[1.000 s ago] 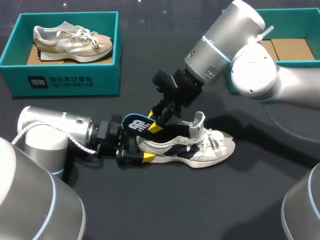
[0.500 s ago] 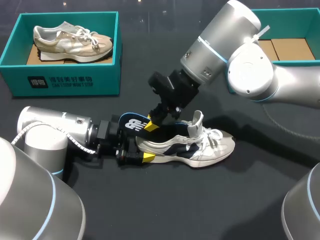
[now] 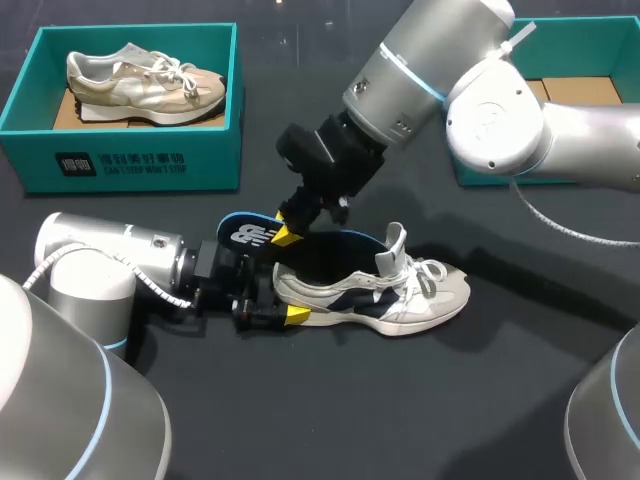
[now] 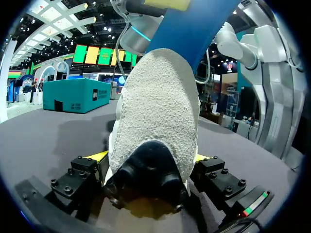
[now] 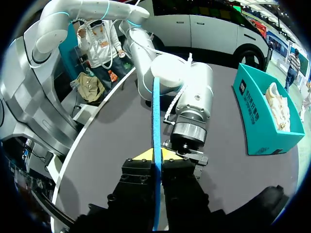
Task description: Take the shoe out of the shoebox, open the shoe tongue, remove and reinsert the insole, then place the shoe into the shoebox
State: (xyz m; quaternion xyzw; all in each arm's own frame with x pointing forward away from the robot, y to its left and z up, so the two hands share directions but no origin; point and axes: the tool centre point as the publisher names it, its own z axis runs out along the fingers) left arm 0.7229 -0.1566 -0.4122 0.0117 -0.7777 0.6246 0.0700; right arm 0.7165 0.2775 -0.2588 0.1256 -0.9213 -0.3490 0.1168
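A white and navy shoe (image 3: 385,292) lies on its sole on the dark table (image 3: 330,410), toe to the right, tongue (image 3: 394,246) raised. My left gripper (image 3: 272,300) is at its heel (image 4: 155,116), open, one finger on each side of it. My right gripper (image 3: 289,230) hangs above the heel, shut on the blue insole (image 3: 243,235). The insole is tilted up with its heel end over my left gripper, and I cannot see whether its front end is still in the shoe. It runs edge-on between the right gripper's (image 5: 156,156) yellow tips as a thin blue strip, the insole (image 5: 156,121). The insole (image 4: 194,29) also rises above the heel.
A teal shoebox (image 3: 125,160) at the back left holds a beige shoe (image 3: 145,82). A second teal shoebox (image 3: 590,62) with a cardboard floor stands at the back right, partly behind my right arm (image 3: 500,110). Bare table lies in front of the shoe.
My right gripper has closed on the insole and drawn it up and to the left, toward the heel. The left gripper and the shoe have stayed put.
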